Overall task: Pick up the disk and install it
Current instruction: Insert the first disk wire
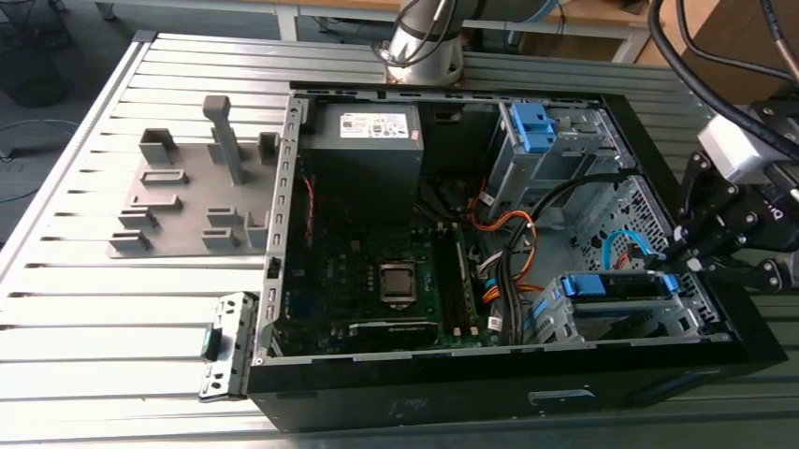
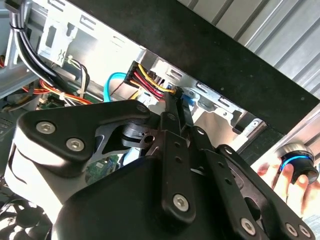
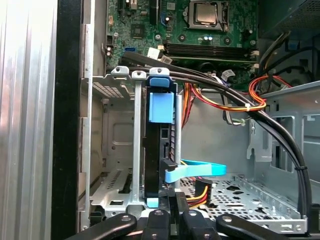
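In the exterior view, a black open-sided computer case (image 1: 500,398) lies on the slatted grey metal tabletop (image 1: 88,318). The black robot hand (image 1: 684,262) reaches in over the case's wall. Just ahead of its tips the disk (image 1: 615,288), a flat black drive with blue plastic ends, sits in a silver sheet-metal drive cage (image 1: 649,323).

In the second wrist view, the hand (image 2: 175,100) is drawn narrow, its two fingers (image 2: 169,107) lying close side by side. Their tips end at a bundle of yellow, red and black wires (image 2: 148,81), with a light-blue flat cable (image 2: 112,81) looping just beside. I cannot tell whether the tips pinch anything. Behind the hand, outside the case, a person's fingers (image 2: 272,175) rest on a black knob with a glowing blue ring (image 2: 298,162).

In the first wrist view, the disk (image 3: 154,160) stands edge-on between the cage's (image 3: 120,130) uprights, with its near end right at the hand (image 3: 167,207).

The drive looks nearly home, so this seems to be the seating step. It would go best with pressure straight along the slot, on the drive's end rather than one side, so both sides run evenly. The light-blue cable (image 3: 197,171) and the yellow-and-red plug (image 3: 202,190) lie just beside the tips and should not be trapped.
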Motion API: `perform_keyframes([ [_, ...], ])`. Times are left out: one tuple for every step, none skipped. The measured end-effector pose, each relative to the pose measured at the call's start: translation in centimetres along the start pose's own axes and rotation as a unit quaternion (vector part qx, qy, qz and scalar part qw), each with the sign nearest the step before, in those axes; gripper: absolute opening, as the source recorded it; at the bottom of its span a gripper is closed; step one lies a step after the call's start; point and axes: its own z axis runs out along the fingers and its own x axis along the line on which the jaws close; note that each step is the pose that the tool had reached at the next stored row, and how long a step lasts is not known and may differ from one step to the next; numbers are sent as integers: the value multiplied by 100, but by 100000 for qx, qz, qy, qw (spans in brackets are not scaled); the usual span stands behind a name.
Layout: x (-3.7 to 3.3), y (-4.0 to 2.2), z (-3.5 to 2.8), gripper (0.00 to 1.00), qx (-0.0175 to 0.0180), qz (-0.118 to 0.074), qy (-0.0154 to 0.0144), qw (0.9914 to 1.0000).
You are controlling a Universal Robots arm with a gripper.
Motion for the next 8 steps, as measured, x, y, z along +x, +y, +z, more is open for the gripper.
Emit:
perform_keyframes([
  [-15, 0, -3, 16, 2, 2, -1, 100000],
  [-24, 1, -2, 16, -1, 2, -11, 100000],
  [-26, 9, -2, 16, 3, -1, -43, 100000],
  [-26, 26, -1, 16, 8, -9, -90, 100000],
  [-27, 54, -1, 16, 5, -3, -124, 100000],
  [-29, 90, 0, 16, 9, -9, -156, 100000],
  [-29, 115, 1, 16, 10, -4, -158, 100000],
  [-29, 127, 4, 16, 12, 1, -165, 100000],
])
